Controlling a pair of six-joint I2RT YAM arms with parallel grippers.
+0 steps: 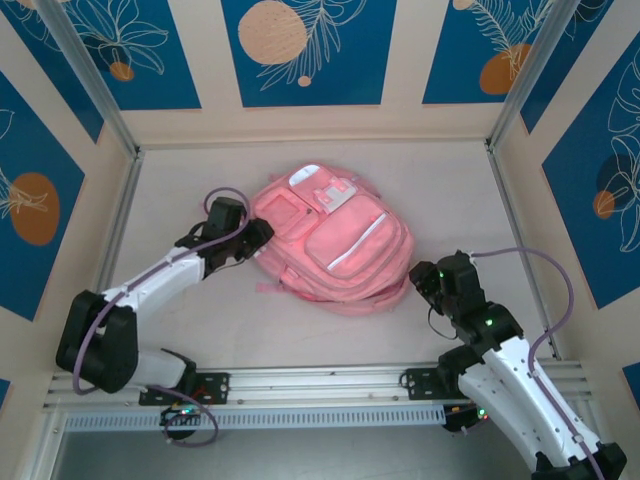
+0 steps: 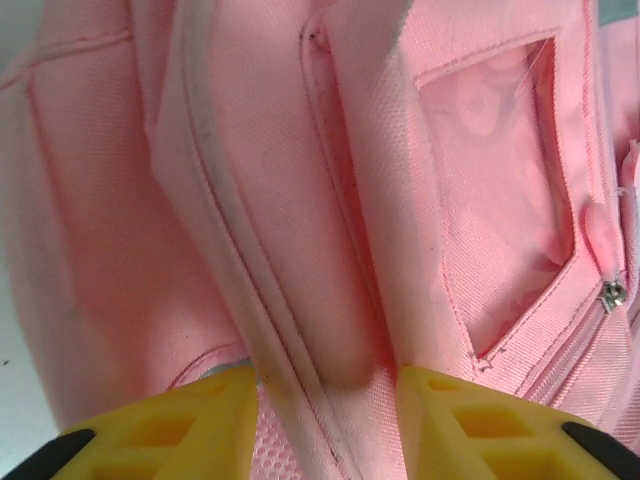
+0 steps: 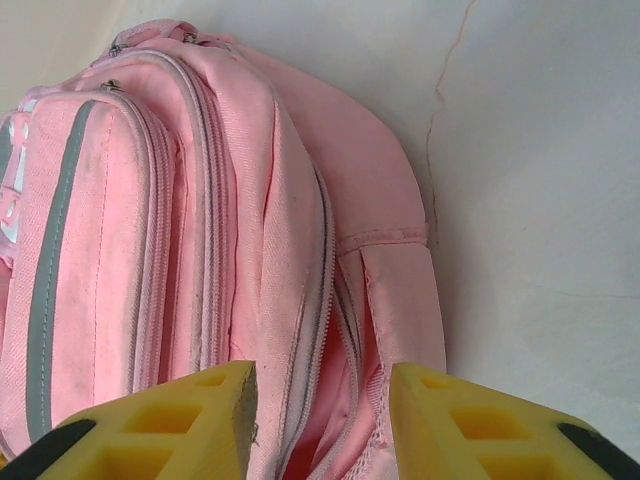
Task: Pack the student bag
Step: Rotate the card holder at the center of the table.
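Observation:
The student bag (image 1: 335,245), a big pink backpack with pale panels, lies flat in the middle of the table. My left gripper (image 1: 258,236) is at its left edge. In the left wrist view its yellow fingers (image 2: 170,430) are on both sides of a fold of the bag's fabric and piping (image 2: 300,300), and the left gripper (image 2: 325,425) is closing but not yet shut on it. My right gripper (image 1: 422,282) is at the bag's lower right corner. There the right gripper (image 3: 322,420) is partly open at the bag's side (image 3: 300,300), with a partly open zipper (image 3: 325,330) between its fingers.
Patterned walls and metal rails (image 1: 505,215) box in the table on three sides. Bare table (image 1: 180,190) lies left of, right of and behind the bag. A clear-window pocket with a zipper pull (image 2: 612,294) sits on the bag near the left gripper.

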